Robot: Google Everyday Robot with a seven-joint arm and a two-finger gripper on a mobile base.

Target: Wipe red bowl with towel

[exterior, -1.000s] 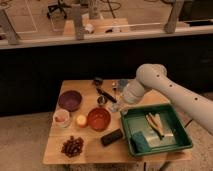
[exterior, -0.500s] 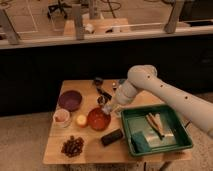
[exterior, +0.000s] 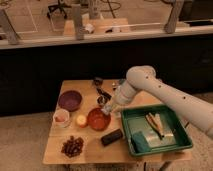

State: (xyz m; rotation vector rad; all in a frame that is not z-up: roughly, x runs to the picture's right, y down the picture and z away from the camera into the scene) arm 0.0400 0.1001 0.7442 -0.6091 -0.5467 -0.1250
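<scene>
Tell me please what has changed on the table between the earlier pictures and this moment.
The arm has swung to the left in the picture and come down, so the gripper has moved from the green tray's side to the right rim of the red bowl. It stays shut; the towel cannot be made out in it. Nothing was let go. The red bowl, purple bowl, white bowl and tray stayed in place.

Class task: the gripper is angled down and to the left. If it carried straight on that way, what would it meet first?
Most likely the red bowl: the gripper, jaws shut, hangs at its upper right rim, pointing into it. Depth is unclear, so contact may already exist.
</scene>
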